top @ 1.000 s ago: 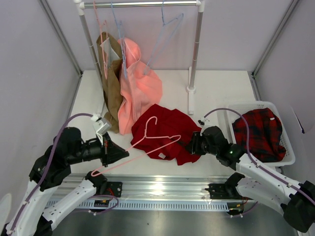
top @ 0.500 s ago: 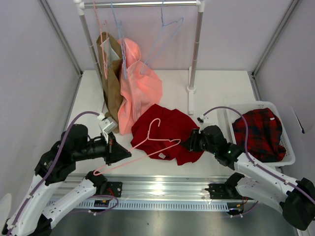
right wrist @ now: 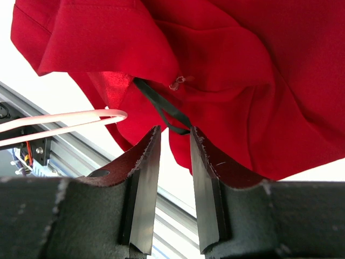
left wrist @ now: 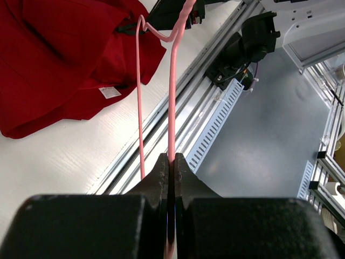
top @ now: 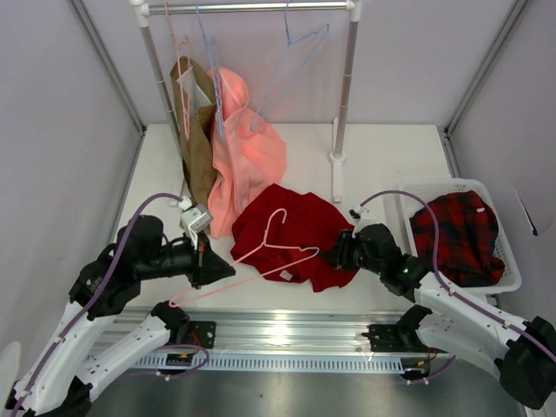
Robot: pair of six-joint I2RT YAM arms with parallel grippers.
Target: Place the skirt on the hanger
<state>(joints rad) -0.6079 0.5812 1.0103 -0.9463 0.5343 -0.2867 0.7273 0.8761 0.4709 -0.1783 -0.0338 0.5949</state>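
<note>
- Top view: your left gripper [top: 228, 271] is clamped on the hanger [top: 265, 250]. The hanger's hook overlaps the skirt [top: 300, 224], which lies crumpled on the table [top: 391, 156]. Your right gripper [top: 335, 254] sits at the skirt's 4 o'clock edge.
- Left wrist: the fingers [left wrist: 161, 172] are pinched tight on the hanger [left wrist: 172, 81] wire; the skirt [left wrist: 64, 54] is at 10 o'clock.
- Right wrist: jaws narrowly parted with nothing between them. The skirt's [right wrist: 242, 70] black loop [right wrist: 159, 105] is at 12 o'clock, just off the tips. The hanger [right wrist: 64, 118] end is at 9 o'clock.
</note>
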